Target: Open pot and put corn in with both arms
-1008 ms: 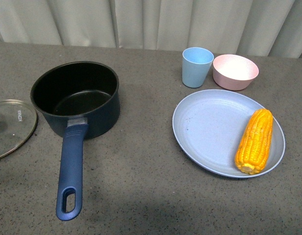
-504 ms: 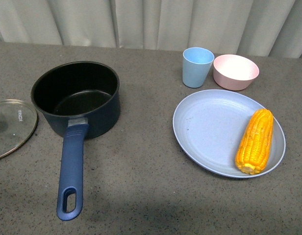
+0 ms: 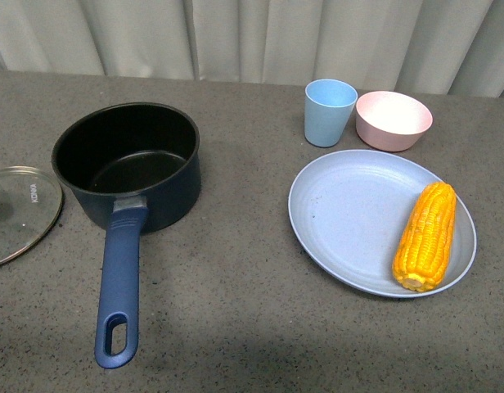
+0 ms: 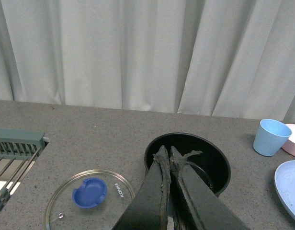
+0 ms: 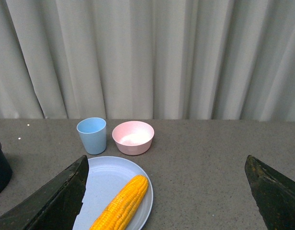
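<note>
The dark navy pot (image 3: 128,164) stands open on the grey table, its long blue handle (image 3: 119,282) pointing toward me. Its glass lid (image 3: 19,211) with the blue knob (image 4: 90,192) lies flat on the table left of the pot. The yellow-orange corn (image 3: 426,235) lies on the right side of a light blue plate (image 3: 350,213). Neither arm shows in the front view. In the left wrist view my left gripper (image 4: 166,152) is shut and empty, raised, with the pot (image 4: 205,158) behind it. In the right wrist view my right gripper (image 5: 166,167) is wide open above the table, the corn (image 5: 121,203) toward one finger.
A light blue cup (image 3: 329,111) and a pink bowl (image 3: 393,119) stand behind the plate. A green rack (image 4: 16,148) sits beyond the lid at the table's left. White curtains hang behind the table.
</note>
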You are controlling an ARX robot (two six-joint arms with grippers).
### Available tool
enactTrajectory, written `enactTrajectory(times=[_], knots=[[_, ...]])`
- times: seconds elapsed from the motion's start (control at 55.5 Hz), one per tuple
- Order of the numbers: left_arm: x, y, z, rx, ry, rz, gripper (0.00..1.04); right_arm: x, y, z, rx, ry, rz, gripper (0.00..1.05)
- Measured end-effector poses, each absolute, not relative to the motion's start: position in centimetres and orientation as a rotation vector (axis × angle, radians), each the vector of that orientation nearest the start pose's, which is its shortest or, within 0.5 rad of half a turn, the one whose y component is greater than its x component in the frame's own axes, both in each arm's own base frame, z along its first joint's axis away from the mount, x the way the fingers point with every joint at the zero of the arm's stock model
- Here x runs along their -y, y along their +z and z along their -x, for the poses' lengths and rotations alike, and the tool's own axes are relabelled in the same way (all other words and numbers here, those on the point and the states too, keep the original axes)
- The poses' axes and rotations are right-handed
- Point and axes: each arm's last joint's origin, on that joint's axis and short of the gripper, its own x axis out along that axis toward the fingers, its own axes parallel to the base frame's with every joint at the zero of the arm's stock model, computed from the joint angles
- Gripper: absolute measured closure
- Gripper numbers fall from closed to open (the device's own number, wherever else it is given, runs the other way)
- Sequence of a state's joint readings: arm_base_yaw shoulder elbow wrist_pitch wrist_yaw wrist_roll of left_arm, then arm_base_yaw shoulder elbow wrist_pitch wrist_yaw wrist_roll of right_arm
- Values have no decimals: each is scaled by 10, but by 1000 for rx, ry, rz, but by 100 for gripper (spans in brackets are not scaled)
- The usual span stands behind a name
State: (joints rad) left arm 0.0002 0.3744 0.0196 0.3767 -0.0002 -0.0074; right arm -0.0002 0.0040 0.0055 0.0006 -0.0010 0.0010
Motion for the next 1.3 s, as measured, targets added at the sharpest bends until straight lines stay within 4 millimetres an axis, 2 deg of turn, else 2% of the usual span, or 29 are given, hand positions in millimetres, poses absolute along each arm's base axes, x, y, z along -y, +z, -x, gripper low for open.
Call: enactTrajectory(times=[0.918, 1.008, 1.117, 1.171, 1.297], knots=[[0, 170, -97, 17, 0, 7, 101, 0, 165, -98, 2, 1, -1, 9], [0, 170, -97, 16, 0, 7, 87, 0, 165, -98, -3, 17, 5, 9], [0, 170, -97, 17, -3, 7, 69, 2, 164, -103, -126, 363, 92, 9], [0, 170, -97, 17, -1, 7, 60, 1, 163, -108, -140, 464, 111, 9], [0, 170, -97, 17, 2, 7, 39, -5, 168, -129, -156, 461, 148, 9]])
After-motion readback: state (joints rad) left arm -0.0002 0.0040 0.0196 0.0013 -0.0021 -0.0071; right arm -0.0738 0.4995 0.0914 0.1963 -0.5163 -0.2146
